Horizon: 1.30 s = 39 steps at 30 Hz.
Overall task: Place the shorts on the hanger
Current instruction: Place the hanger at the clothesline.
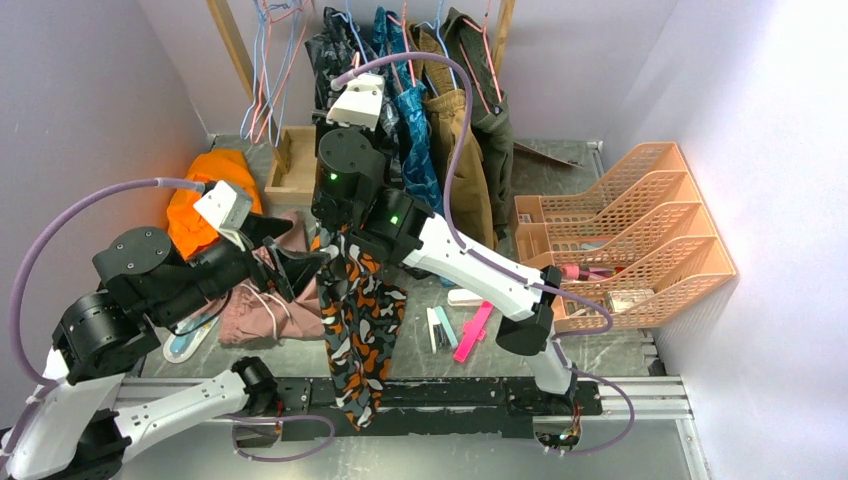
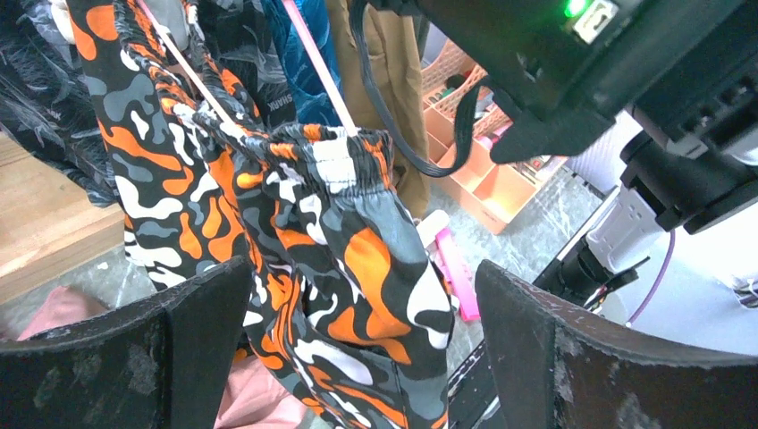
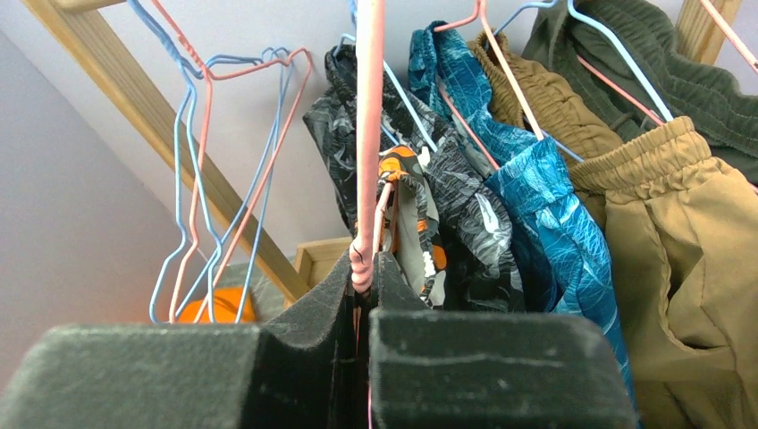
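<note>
The shorts [image 2: 357,268] hang limp and light over the pink hanger [image 3: 368,134], held up before the rack [image 3: 116,98]; soft and apt to slide, they look best taken at the gathered waistband [image 2: 349,170]; the right gripper [image 3: 365,268] pinches the hanger's wire; the left gripper [image 2: 362,304] gapes beside them, empty.

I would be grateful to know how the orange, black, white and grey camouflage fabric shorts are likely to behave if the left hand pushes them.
Probably floppy: the shorts hang in soft folds from the thin pink wire hanger. A push would likely swing or slide them, since they drape over bare wire.
</note>
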Each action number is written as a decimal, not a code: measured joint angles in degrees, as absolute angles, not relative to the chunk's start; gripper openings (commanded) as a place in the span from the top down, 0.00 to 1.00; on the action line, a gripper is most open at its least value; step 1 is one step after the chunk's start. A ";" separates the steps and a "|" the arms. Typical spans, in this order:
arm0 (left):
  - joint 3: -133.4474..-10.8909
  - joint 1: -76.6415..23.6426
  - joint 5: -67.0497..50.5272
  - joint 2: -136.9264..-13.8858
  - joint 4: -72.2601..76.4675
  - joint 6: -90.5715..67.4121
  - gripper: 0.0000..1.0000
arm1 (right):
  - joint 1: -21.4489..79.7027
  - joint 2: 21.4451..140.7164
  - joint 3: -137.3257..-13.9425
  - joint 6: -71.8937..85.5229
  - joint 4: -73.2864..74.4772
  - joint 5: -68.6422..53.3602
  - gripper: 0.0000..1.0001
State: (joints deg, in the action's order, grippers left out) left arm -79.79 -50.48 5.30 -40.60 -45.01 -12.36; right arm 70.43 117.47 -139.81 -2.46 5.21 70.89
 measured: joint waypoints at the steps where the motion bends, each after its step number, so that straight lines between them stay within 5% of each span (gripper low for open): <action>1: -79.94 -50.48 4.99 -40.51 -45.47 -12.16 0.02 | 70.43 117.47 -139.79 -2.24 5.45 70.83 1.00; 23: -80.62 -50.48 3.99 -47.46 -45.28 -10.46 0.01 | 70.50 117.47 -139.87 -1.30 5.89 70.43 1.00; 31: -79.77 -50.48 8.47 -46.94 -45.23 -9.34 0.20 | 70.59 117.47 -139.87 -0.60 5.91 70.24 1.00; 39: -78.78 -50.70 10.28 -47.53 -45.21 -8.62 0.57 | 70.61 117.47 -139.87 0.05 5.98 70.32 1.00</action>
State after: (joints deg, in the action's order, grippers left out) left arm -78.78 -50.70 10.28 -47.53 -45.21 -8.62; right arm 70.61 117.47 -139.87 0.05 5.98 70.32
